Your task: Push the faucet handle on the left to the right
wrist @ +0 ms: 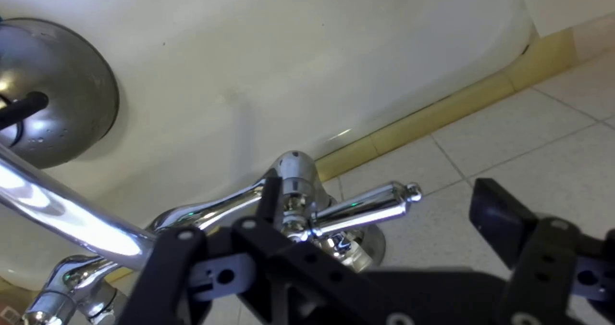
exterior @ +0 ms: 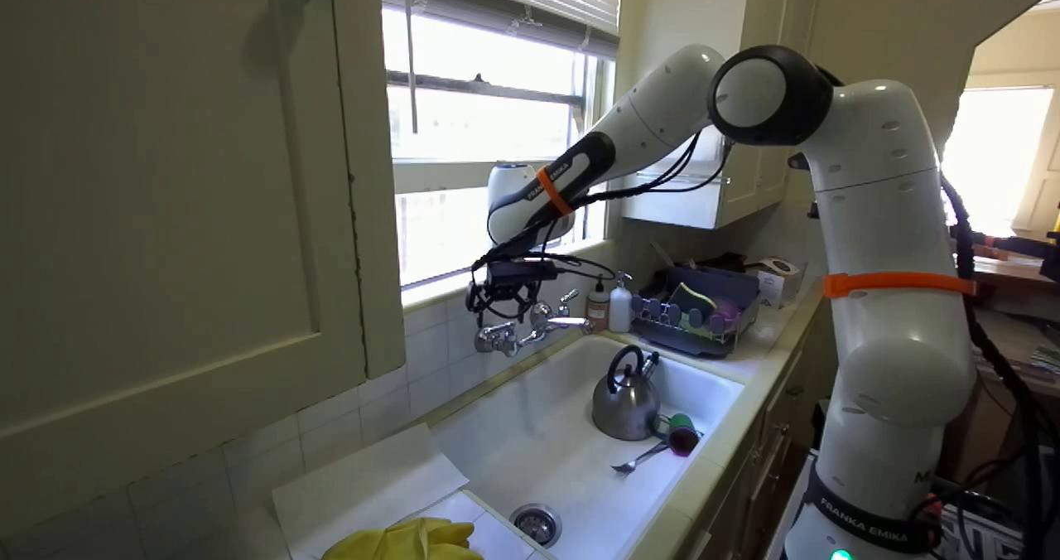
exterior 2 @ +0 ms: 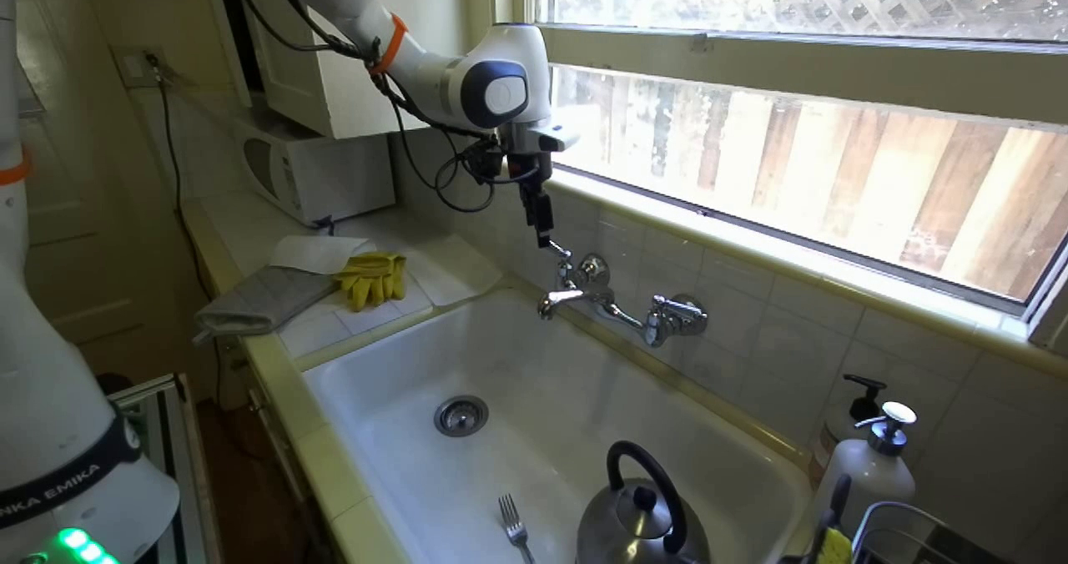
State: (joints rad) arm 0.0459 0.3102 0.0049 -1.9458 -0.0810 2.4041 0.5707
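Fingers [wrist: 499,219] spread wide, nothing pinched; left faucet handle [wrist: 365,209] lies between them in the wrist view, can't tell if either side touches. It's rigid chrome, fixed at its base: expect slick skin, some turning resistance, not fragile. Wouldn't squeeze; I'd push side-on near the knobbed tip for leverage. Below: sink [exterior 2: 392,414] holds kettle [exterior: 627,407], fork [exterior 2: 513,521], cup [exterior: 681,437] tipped on its side. Past the sink's end: dish rack [exterior: 683,343] with what looks like a sponge [exterior: 694,297], rest too jumbled to name.
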